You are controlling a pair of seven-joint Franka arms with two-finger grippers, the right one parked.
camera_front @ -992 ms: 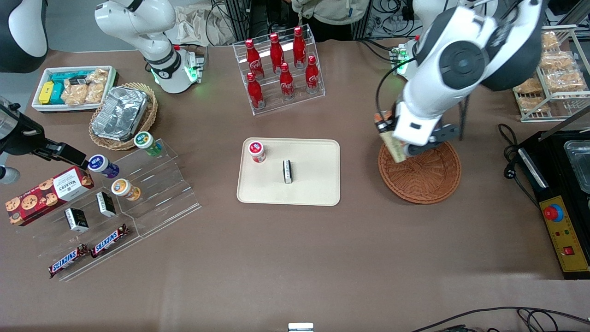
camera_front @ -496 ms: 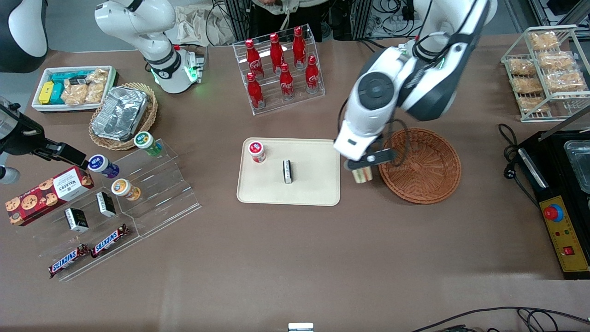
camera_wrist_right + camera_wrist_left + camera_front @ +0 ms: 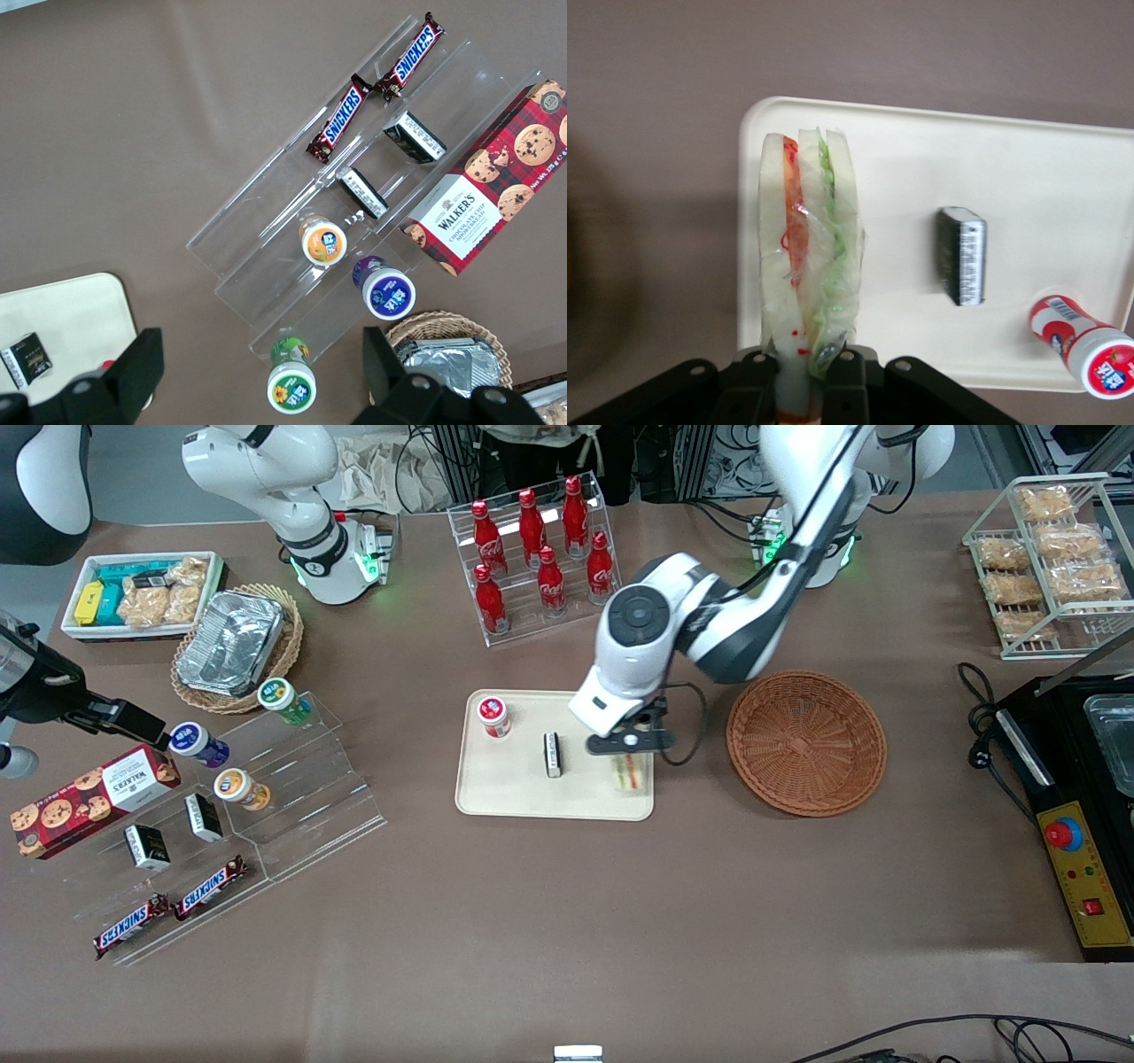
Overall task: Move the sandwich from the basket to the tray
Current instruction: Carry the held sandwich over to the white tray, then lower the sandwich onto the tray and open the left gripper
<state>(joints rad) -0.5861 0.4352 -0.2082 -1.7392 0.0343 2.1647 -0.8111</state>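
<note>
Sandwich is clamped in the end effector, fingers pinched on one end of the wedge, the rest sticking straight out from the fingertips. Long axis runs along the gripper's approach direction; bread slices stand on edge, red filling on one face, green on the other.

Position: front view shows the sandwich hanging under the end effector over the tray, at the tray end nearest the basket. Can't tell from either view whether it's touching the tray surface or held above it. Basket is empty, beside the tray toward the working arm's end of the counter.

The key relation: the sandwich sits directly below the fingers, over bare tray just inside the rim. So the remaining move looks like lower and release, no sideways shift needed.

Clutter on the tray: small black box near the middle and a red-capped tub at the parked arm's end, both apart from the sandwich. Nothing under the drop spot.

Risk, as I judge it: held on edge, the wedge may tip over on release, and it's close to the rim.
</note>
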